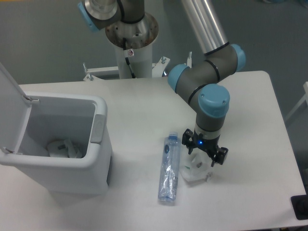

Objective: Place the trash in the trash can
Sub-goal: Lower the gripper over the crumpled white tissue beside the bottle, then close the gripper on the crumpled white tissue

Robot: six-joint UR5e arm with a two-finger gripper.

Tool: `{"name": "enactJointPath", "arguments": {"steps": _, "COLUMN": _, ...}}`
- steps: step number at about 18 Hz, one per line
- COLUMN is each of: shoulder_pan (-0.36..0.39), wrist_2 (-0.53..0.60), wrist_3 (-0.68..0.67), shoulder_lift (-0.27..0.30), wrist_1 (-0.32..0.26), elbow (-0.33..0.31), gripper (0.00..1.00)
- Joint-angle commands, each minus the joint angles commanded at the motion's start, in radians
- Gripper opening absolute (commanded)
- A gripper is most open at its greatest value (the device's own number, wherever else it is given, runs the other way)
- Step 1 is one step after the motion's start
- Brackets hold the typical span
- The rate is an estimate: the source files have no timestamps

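Observation:
A crushed clear plastic bottle (169,168) with a blue cap lies lengthwise on the white table, right of the trash can. Beside it to the right lies a crumpled whitish wrapper (196,171). My gripper (204,155) hangs open directly over the wrapper's upper part, one finger on either side of it, covering part of it. The trash can (94,159) is a white rectangular bin at the left with its lid (9,89) flipped up. Some crumpled whitish material (62,148) lies inside on its bottom.
The robot's base column (131,45) stands at the back of the table (250,192). A dark object (300,207) sits past the table's lower right corner. The table's right edge runs close to the arm's working area.

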Motion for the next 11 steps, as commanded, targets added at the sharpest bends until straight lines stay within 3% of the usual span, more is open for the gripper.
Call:
{"name": "enactJointPath", "arguments": {"steps": 7, "shoulder_pan": 0.002, "wrist_2": -0.034, "wrist_3": -0.068, "shoulder_lift": 0.006, "wrist_1": -0.008, "elbow": 0.068, "gripper": 0.0}}
{"name": "enactJointPath", "arguments": {"steps": 11, "shoulder_pan": 0.009, "wrist_2": -0.122, "wrist_3": -0.161, "shoulder_lift": 0.008, "wrist_1": -0.009, "elbow": 0.1, "gripper": 0.0}}
